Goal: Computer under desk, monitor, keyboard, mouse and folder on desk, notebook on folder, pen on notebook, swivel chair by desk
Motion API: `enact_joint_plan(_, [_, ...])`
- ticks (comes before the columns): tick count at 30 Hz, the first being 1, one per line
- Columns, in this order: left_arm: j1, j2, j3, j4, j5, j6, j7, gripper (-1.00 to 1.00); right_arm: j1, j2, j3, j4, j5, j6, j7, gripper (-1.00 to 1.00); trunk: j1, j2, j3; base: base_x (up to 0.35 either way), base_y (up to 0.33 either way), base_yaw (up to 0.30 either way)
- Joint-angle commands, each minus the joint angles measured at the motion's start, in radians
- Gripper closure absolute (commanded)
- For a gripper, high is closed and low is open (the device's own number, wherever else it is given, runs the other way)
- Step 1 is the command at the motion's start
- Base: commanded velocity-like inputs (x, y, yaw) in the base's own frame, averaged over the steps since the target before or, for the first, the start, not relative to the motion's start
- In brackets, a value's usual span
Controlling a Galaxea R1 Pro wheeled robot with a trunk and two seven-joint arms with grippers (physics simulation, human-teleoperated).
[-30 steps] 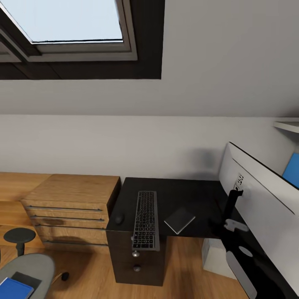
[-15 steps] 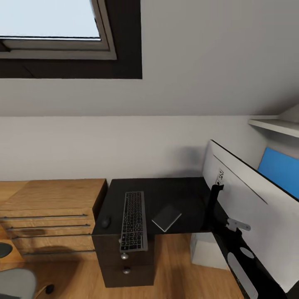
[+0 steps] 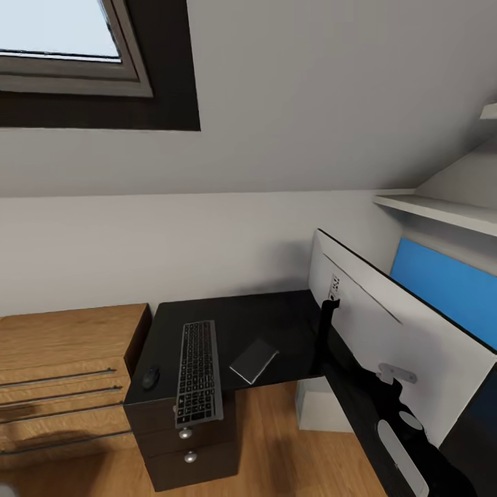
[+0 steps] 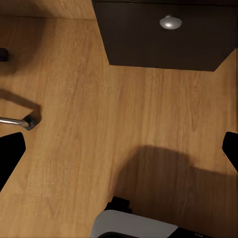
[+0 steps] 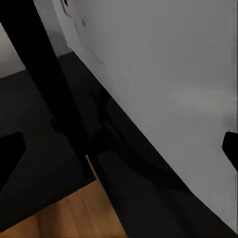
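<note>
Keyboard [image 3: 198,373] lies on the black desk [image 3: 262,317] with its near end hanging over the front edge, the mouse [image 3: 150,376] just beside it on one side and the dark notebook [image 3: 254,359] near it on the other. On the other wing of the desk stands the monitor [image 3: 373,331], its white back toward the camera, with the computer [image 3: 319,408] on the wooden floor [image 3: 276,442] under the desk. Left gripper [image 4: 119,148] and right gripper [image 5: 119,153] both have their fingers spread wide with nothing between them, the left one over the floor near the drawer unit [image 4: 163,34], the right one near the monitor's stand [image 5: 54,84].
</note>
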State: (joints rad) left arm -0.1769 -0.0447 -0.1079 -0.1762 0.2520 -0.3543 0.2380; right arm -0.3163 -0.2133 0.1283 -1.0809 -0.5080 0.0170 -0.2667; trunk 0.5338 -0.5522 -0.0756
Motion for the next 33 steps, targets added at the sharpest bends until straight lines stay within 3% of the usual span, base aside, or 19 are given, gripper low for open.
enact_joint_plan(1, [-0.001,0.000,-0.008,0.000,0.006,-0.003,0.006,-1.00,-0.001,-0.001,0.004,-0.002,-0.004,0.002,-0.009,-1.00,0.000,-0.002,-0.002,0.157,-0.014,-0.131])
enact_joint_plan(19, [-0.001,0.000,-0.007,0.001,0.007,-0.003,0.006,-1.00,-0.001,0.000,0.004,-0.001,-0.004,0.001,-0.009,-1.00,0.000,-0.002,-0.002,0.101,-0.056,-0.011])
enact_joint_plan(33, [0.000,0.000,-0.007,0.001,0.007,-0.003,0.006,-1.00,-0.001,0.000,0.004,0.001,-0.004,0.001,-0.009,-1.00,0.000,-0.002,-0.002,0.195,-0.053,0.000])
